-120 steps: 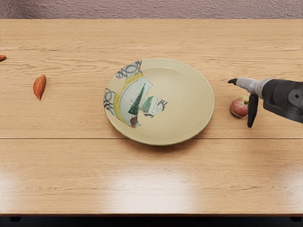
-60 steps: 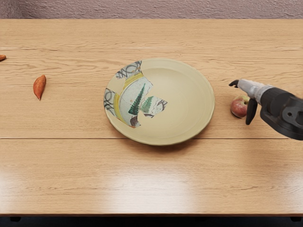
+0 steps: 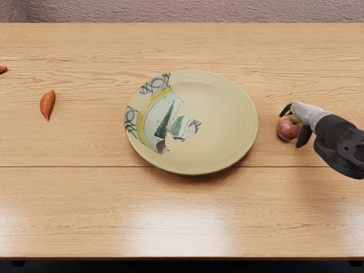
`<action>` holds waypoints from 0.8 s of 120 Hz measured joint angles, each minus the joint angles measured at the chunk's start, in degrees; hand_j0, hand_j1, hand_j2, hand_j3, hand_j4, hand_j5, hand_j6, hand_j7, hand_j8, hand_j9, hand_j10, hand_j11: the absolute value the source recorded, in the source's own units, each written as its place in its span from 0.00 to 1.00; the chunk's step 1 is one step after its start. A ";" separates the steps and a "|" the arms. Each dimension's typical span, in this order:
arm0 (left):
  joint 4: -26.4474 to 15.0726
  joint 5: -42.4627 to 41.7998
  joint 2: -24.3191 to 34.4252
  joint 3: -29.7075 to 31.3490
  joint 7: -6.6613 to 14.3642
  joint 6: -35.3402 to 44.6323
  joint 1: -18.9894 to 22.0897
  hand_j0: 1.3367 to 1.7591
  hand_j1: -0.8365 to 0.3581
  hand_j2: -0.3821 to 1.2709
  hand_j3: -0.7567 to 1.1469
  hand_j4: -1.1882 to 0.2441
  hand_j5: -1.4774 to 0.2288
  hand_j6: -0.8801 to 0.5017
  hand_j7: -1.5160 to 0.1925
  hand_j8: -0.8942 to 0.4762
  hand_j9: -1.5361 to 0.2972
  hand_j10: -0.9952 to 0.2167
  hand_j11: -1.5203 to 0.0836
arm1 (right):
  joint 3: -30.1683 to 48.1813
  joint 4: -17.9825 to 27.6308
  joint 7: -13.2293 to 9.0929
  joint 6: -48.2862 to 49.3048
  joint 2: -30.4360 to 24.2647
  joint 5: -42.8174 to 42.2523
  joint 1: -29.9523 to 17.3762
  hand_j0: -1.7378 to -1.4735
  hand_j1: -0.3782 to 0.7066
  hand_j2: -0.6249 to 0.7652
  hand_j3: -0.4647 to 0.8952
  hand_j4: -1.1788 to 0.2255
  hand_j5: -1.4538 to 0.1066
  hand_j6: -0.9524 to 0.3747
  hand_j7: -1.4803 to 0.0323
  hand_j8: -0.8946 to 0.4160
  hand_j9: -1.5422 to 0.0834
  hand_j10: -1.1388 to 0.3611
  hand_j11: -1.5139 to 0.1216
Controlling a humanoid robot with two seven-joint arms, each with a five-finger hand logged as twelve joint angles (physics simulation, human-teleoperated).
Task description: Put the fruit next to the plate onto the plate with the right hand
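A small red-and-yellow apple (image 3: 287,128) lies on the wooden table just right of the cream plate (image 3: 224,111), which has a painted tree pattern on its left half. My right hand (image 3: 294,125) reaches in from the right edge and sits over the apple. One dark fingertip (image 3: 284,109) curves over the apple's top and another (image 3: 302,141) hangs at its right side. The fingers are partly curled around the fruit but do not visibly clamp it, and the apple still rests on the table. The left arm is out of view.
An orange-red pointed item (image 3: 47,104) lies far left on the table, and another small one (image 3: 3,69) shows at the left edge. The table's front edge (image 3: 182,257) runs along the bottom and a wall stands behind.
The right hand has drawn in and dropped onto the apple, its fingers narrowing from a wide spread to a curve around the fruit. The apple and plate have not moved.
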 joint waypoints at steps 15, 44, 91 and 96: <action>-0.02 0.00 0.00 0.00 0.01 0.00 0.00 0.76 0.75 0.26 0.40 0.66 0.68 0.46 0.70 0.47 0.66 0.62 0.75 | 0.27 -0.73 0.00 -0.07 0.27 0.12 -0.19 0.30 0.45 0.40 0.34 0.56 0.61 0.45 0.65 0.38 0.64 0.50 0.62; 0.01 -0.01 0.00 -0.01 0.00 0.00 0.00 0.76 0.75 0.26 0.40 0.66 0.68 0.46 0.70 0.47 0.66 0.62 0.75 | 0.75 -3.87 -0.16 -0.02 3.48 0.62 -0.21 0.33 0.47 0.35 0.34 0.52 0.56 0.44 0.60 0.39 0.59 0.46 0.57; 0.01 0.00 0.00 0.00 0.00 0.00 0.00 0.76 0.75 0.26 0.40 0.66 0.68 0.46 0.70 0.47 0.66 0.62 0.75 | 7.48 -4.14 -0.02 0.13 2.21 3.37 2.01 0.31 0.48 0.45 0.34 0.51 0.53 0.43 0.58 0.38 0.57 0.45 0.55; 0.01 0.00 0.00 0.00 0.00 0.00 0.00 0.76 0.75 0.26 0.40 0.66 0.68 0.46 0.70 0.47 0.66 0.62 0.75 | 7.93 -3.77 -0.02 0.22 2.31 3.51 2.97 0.31 0.48 0.47 0.34 0.51 0.54 0.42 0.58 0.38 0.57 0.45 0.55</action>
